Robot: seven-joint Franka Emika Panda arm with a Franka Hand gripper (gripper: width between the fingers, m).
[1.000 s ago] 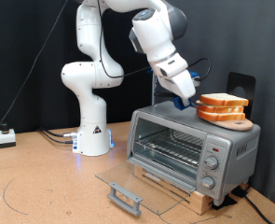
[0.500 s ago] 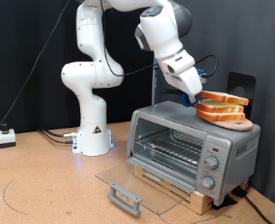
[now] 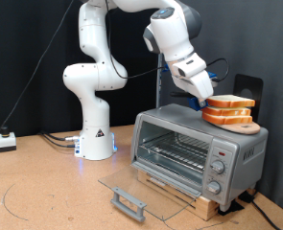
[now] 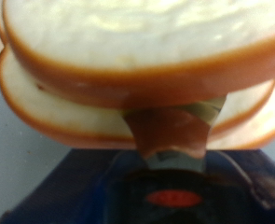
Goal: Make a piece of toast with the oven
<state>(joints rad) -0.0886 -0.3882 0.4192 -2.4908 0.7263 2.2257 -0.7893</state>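
The silver toaster oven point(image 3: 239, 146) stands at the exterior view's right. Its glass door point(image 3: 146, 189) is open and lies flat, handle point(image 3: 128, 201) towards the front. The wire rack point(image 3: 175, 151) inside is bare. A stack of bread slices point(image 3: 228, 111) lies on a round wooden board on the oven's top. My gripper point(image 3: 206, 95) is right beside the stack's left edge, at its height. The wrist view is filled by the stack point(image 4: 137, 47), very close. No single slice apart from the stack is in view.
The oven stands on a wooden base point(image 3: 179, 198) on a brown table. The arm's white base point(image 3: 95, 139) is behind at centre, with cables beside it. A small white box point(image 3: 5, 141) sits at the far left. A black panel point(image 3: 247, 88) stands behind the stack.
My gripper has moved slightly to the exterior view's right, still at the left edge of the bread stack.
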